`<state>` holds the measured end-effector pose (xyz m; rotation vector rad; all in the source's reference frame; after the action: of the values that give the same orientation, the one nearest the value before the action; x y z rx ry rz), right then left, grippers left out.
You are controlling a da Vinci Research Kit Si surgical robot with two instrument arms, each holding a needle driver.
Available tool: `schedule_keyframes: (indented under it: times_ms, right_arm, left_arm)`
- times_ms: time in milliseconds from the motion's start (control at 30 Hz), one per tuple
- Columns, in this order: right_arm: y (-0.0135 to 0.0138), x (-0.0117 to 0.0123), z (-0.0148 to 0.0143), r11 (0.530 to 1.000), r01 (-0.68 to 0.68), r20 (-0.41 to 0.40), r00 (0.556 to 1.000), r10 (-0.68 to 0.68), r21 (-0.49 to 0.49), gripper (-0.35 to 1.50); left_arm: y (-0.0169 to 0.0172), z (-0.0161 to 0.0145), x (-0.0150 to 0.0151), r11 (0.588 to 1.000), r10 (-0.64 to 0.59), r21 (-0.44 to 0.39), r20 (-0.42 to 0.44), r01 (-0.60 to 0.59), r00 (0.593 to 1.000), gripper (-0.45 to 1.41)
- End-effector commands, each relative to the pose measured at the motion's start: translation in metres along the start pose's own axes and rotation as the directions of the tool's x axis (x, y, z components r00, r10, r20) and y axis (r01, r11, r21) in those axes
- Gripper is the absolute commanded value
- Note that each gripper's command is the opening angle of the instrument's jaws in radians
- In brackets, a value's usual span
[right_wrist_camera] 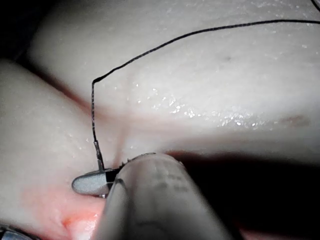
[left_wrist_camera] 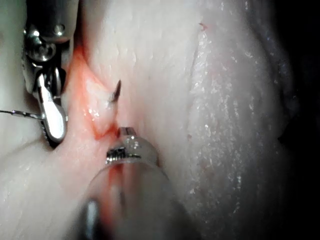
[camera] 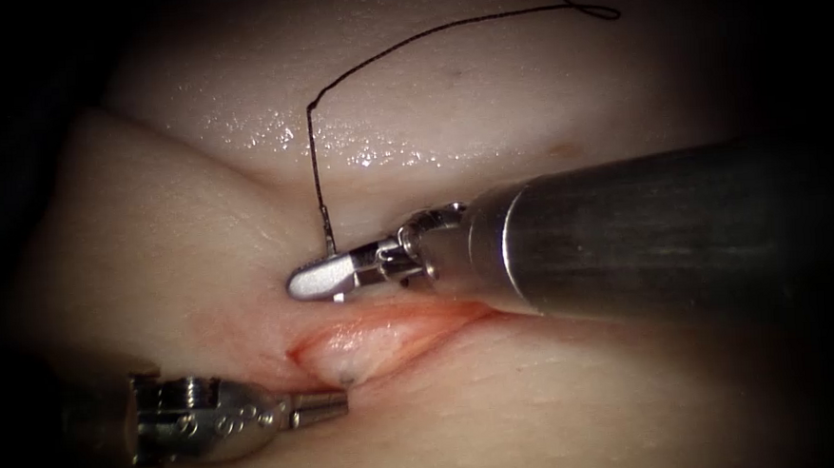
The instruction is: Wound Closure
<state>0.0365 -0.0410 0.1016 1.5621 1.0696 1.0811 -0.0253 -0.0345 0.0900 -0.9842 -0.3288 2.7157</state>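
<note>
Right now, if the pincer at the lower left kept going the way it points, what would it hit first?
Probably the pink bulge of tissue in the cut, where the needle tip pokes out. The left pincer points right at it, though depth is hard to judge.

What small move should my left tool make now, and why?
Probably open the left arm's tool and ease it toward the dark tip of the curved steel needle, which pokes out of the pale tissue inside the reddened cut. The right arm's tool grips the needle's tail, where the thin black thread joins; the left holds nothing, shut.
</note>
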Motion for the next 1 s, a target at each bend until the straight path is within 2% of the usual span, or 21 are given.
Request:
schedule_keyframes:
  times_ms: [33, 200, 367, 467, 733, 1000]
  right_arm:
    - [0.0007, 0.0001, 0.0005, 1.0, 0.0, -0.001, 1.0, 0.0, 0.0, -0.35]
    - [0.001, 0.0009, 0.0001, 1.0, -0.008, -0.045, 0.999, 0.009, 0.028, -0.33]
    - [0.0017, 0.0027, -0.0004, 0.996, 0.084, -0.098, 0.992, -0.083, 0.0, 0.79]
    - [0.0024, 0.0042, -0.001, 0.991, 0.133, -0.136, 0.981, -0.136, -0.031, 1.1]
    - [0.0036, 0.0074, -0.0025, 0.934, 0.345, -0.168, 0.919, -0.356, -0.094, 1.16]
    - [0.0038, 0.0083, -0.003, 0.874, 0.468, -0.17, 0.858, -0.485, -0.13, 1.16]
  left_arm:
    - [0.0005, 0.0008, -0.0001, 1.0, 0.0, -0.002, -0.001, 0.0, 1.0, -0.45]
    - [0.0005, 0.0008, -0.0001, 1.0, -0.001, -0.002, 0.0, 0.001, 1.0, -0.45]
    - [0.0005, 0.0008, -0.0001, 1.0, -0.001, -0.002, 0.0, 0.001, 1.0, -0.45]
    - [0.0006, 0.0008, -0.0001, 1.0, -0.001, -0.001, 0.0, 0.001, 1.0, -0.45]
    - [0.0007, 0.0008, 0.0, 1.0, -0.001, -0.001, 0.0, 0.001, 1.0, -0.45]
    - [0.0007, 0.0007, -0.0001, 1.0, -0.001, -0.002, 0.0, 0.001, 1.0, -0.45]
